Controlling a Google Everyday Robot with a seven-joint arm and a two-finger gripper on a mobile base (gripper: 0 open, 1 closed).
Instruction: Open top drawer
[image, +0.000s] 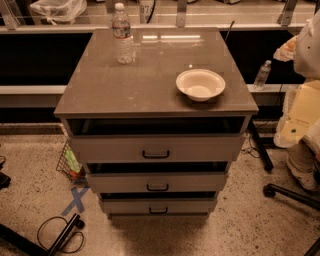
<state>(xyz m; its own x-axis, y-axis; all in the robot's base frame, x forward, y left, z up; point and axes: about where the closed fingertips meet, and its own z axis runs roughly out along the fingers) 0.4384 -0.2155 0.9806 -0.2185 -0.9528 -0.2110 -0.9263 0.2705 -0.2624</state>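
The top drawer (156, 149) is the widest light-grey front, just under the cabinet's countertop (125, 85). Its small black loop handle (156, 154) sits at centre. A dark gap runs above the front, and no interior shows. My arm's white and cream segments (302, 115) stand at the right edge of the view. My gripper (301, 169) hangs above countertop height there beside the cabinet's right side. It is far to the right of the handle and touches nothing.
Two narrower drawers (157, 182) (158, 206) sit below. On the countertop are a water bottle (122, 35) and a white bowl (200, 85). A wire basket (70, 165) is on the floor at left, with cables (57, 235) nearby. Chair legs (287, 192) stand at right.
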